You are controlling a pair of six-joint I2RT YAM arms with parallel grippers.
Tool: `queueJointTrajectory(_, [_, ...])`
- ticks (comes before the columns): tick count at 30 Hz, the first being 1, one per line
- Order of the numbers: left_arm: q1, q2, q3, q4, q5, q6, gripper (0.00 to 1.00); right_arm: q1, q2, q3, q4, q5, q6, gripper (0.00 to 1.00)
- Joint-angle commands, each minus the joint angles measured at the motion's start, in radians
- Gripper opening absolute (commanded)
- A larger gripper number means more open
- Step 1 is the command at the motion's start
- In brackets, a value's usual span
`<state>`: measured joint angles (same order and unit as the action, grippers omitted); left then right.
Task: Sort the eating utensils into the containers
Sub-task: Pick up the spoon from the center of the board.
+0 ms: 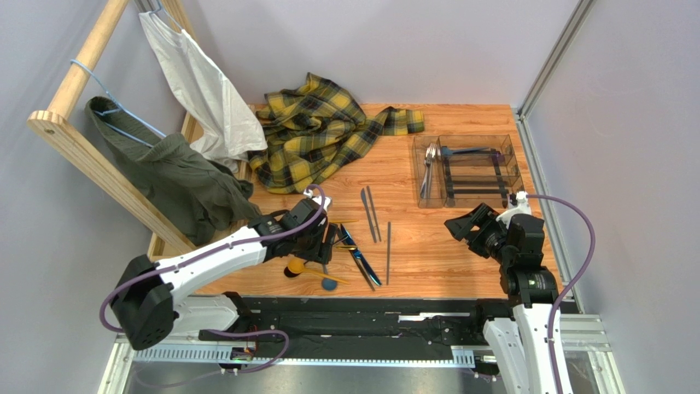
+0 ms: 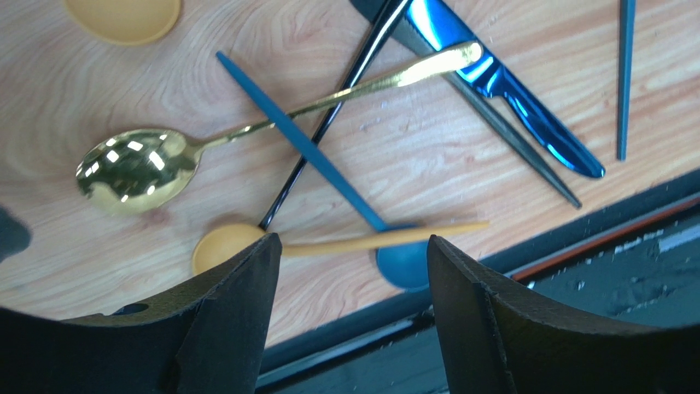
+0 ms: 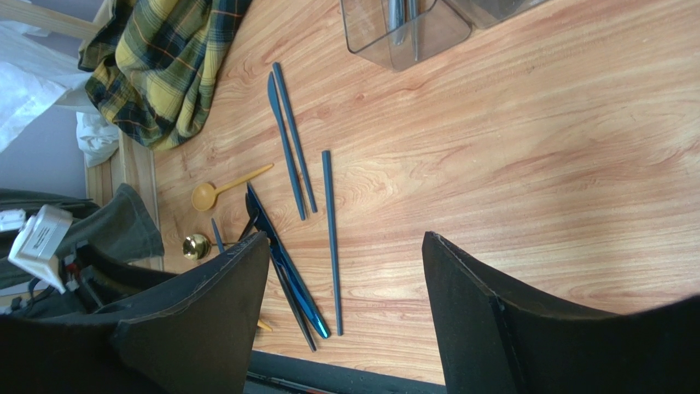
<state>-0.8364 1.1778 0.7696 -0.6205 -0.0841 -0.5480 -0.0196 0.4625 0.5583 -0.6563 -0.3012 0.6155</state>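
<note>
closest to the lens, our left pincer [image 2: 352, 245] shows two matte black fingers [image 2: 218, 328] spread apart, gripping nothing. across the gap between their tips runs the handle of a matte mustard spoon [image 2: 452, 227], lying from 9 to 3 o'clock, with its bowl partly hidden behind the 9 o'clock finger. a teal spoon [image 2: 312, 152] crosses it. its round bowl sits just beside the 3 o'clock finger and its slim flat handle points to 11 o'clock. at 10 o'clock from the pincer we see a mirror-polished gold spoon [image 2: 135, 168] whose handle crosses the teal one and a thin black handle [image 2: 329, 131]. at 1 o'clock a glossy iridescent blue knife [image 2: 509, 94] rests against a dull dark grey knife [image 2: 534, 168]. all of these lie on the grained wooden table [image 1: 444, 246].

our right pincer [image 3: 345, 238] is also spread wide and empty. it hangs over a straight teal-grey stick [image 3: 328, 189], with one more dark grey knife and another stick side by side at 11 o'clock. the clear plastic tray [image 3: 370, 45] stands well apart at 12 o'clock. from above, it sits at the table's 2 o'clock corner with dark strips showing through its bottom. a silver fork [image 1: 428, 168] lies in its 9 o'clock compartment.
</note>
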Motion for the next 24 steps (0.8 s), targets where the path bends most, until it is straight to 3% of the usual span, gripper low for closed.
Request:
queueJointTrajectory(1, [0.025, 0.089, 0.002, 0.145, 0.043, -0.033, 0.72, 0.006, -0.013, -0.014, -0.002, -0.03, -0.013, 0.72])
queueJointTrajectory(6, [0.043, 0.216, 0.023, 0.177, 0.038, -0.036, 0.63, 0.006, -0.005, -0.018, 0.003, -0.036, -0.011, 0.72])
queueJointTrajectory(17, [0.051, 0.292, 0.023, 0.203, 0.023, -0.046, 0.56, 0.004, -0.019, -0.024, 0.007, -0.042, -0.005, 0.71])
queueJointTrajectory(24, [0.051, 0.361, 0.028, 0.229, 0.04, -0.058, 0.4, 0.006, -0.05, -0.049, 0.017, -0.039, 0.023, 0.69])
